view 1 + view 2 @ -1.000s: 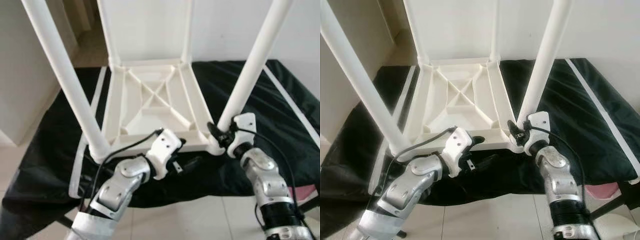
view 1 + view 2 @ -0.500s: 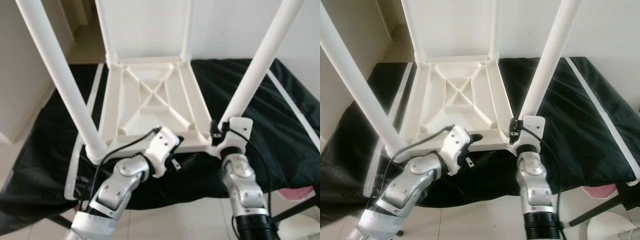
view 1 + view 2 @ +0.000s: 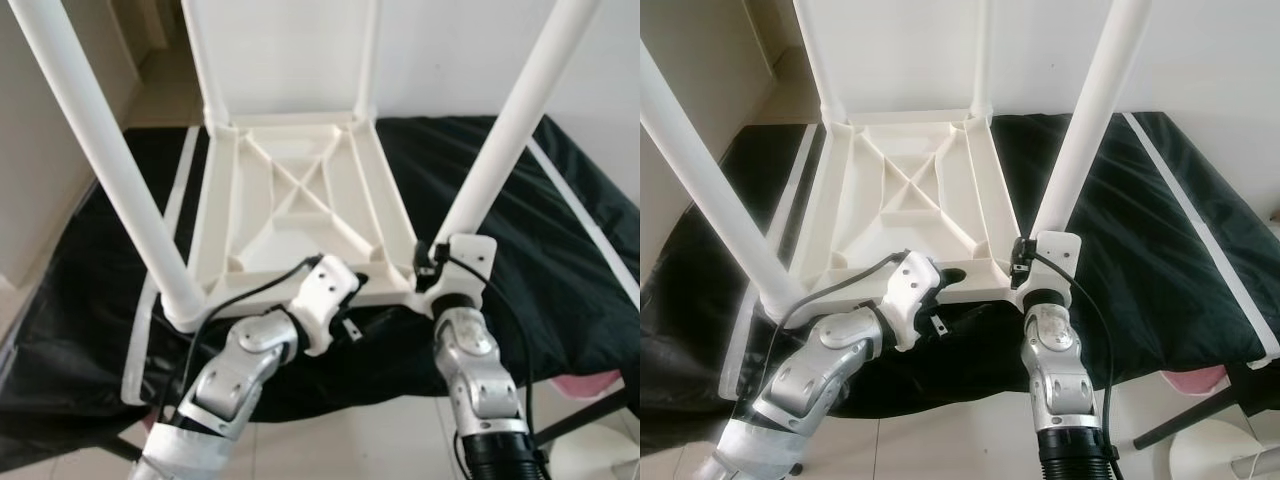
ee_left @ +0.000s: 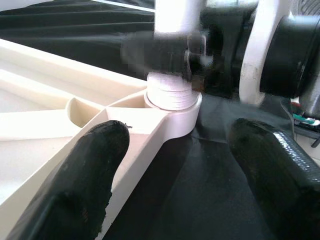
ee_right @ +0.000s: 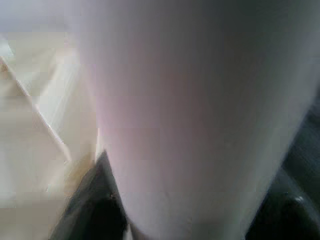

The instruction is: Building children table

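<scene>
The white children's table (image 3: 300,215) is being shown lying upside down on a black cloth (image 3: 560,230), its ribbed underside facing up, with pale tiled floor (image 3: 360,440) seen below the cloth's near edge. Four white legs are being seen standing up from its corners: the near left leg (image 3: 105,160) and the near right leg (image 3: 505,130) are rising steeply past the head camera, while the two far legs are being seen against the wall (image 3: 480,50) behind. The right gripper (image 3: 432,262) is being held at the foot of the near right leg, just above the corner socket (image 4: 172,107) into which that leg is set; in the left wrist view that gripper is being seen as a blurred dark shape around the leg just above its threaded collar, so the leg is being clasped. In the right wrist view the leg's white shaft is being seen very close and blurred, with a strip of the cream underside beside it. The left gripper (image 4: 170,170) is being held low at the near edge of the table, between the two near legs, its two black fingers spread wide apart with nothing between them; one fingertip (image 4: 100,155) is being seen lying over the table's rim near the corner socket, though contact cannot be told, and the other is being held above the black cloth.
</scene>
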Robot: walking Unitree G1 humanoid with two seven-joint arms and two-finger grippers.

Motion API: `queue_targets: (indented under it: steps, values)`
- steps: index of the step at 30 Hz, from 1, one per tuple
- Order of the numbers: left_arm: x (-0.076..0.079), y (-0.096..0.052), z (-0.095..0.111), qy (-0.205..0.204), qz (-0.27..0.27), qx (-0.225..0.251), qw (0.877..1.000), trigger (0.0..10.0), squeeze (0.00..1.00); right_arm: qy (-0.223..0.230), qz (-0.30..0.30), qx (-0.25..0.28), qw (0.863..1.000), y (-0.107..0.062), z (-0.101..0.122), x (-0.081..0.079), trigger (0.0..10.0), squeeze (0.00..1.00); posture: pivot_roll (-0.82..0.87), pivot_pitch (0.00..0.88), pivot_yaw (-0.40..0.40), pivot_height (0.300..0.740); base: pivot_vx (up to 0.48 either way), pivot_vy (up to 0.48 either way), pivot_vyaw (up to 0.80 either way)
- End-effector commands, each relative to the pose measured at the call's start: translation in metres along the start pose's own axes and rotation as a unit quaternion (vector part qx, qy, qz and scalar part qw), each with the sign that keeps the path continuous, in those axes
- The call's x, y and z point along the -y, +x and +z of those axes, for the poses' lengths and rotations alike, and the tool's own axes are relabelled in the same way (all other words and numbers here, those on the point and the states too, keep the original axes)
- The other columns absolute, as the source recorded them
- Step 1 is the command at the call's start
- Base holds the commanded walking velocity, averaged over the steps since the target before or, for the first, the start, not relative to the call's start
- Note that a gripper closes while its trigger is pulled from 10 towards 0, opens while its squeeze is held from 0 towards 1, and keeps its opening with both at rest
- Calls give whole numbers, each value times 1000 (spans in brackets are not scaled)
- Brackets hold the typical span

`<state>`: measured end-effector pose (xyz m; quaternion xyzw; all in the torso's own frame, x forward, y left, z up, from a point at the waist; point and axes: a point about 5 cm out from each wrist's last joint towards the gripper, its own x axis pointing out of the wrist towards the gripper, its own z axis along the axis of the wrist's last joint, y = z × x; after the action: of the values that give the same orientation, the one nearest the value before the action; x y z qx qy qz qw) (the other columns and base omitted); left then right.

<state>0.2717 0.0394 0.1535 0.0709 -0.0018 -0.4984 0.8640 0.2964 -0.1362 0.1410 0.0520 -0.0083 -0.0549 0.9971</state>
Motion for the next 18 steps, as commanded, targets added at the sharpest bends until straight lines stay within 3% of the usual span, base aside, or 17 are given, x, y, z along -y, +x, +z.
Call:
queue_targets:
  steps: [1,6,7,12,16,18]
  values:
    - [0,-3,-2,3,4,-2,1000,10000,0,23,9,-53,998,-7,-20,-4,10000,1000,-59,75,9,740,0,0,0]
    - [0,-3,-2,2,3,-3,1000,10000,0,35,36,-35,998,-6,-13,-1,10000,1000,-60,77,11,740,0,0,0]
    - [0,-4,-2,2,2,-3,1000,10000,0,25,85,-12,996,-5,-3,11,10000,1000,-63,78,13,740,0,0,0]
    - [0,-4,-2,2,1,-4,1000,10000,0,6,122,3,992,-4,3,27,10000,1000,-68,78,16,740,0,0,0]
    - [0,-3,-2,3,-4,-3,1000,10000,0,-34,170,14,985,1,9,42,10000,1000,-74,77,21,740,0,0,0]
    - [0,-3,-2,3,-4,-3,1000,10000,0,-34,170,14,985,1,9,42,10000,1000,-74,77,21,740,0,0,0]
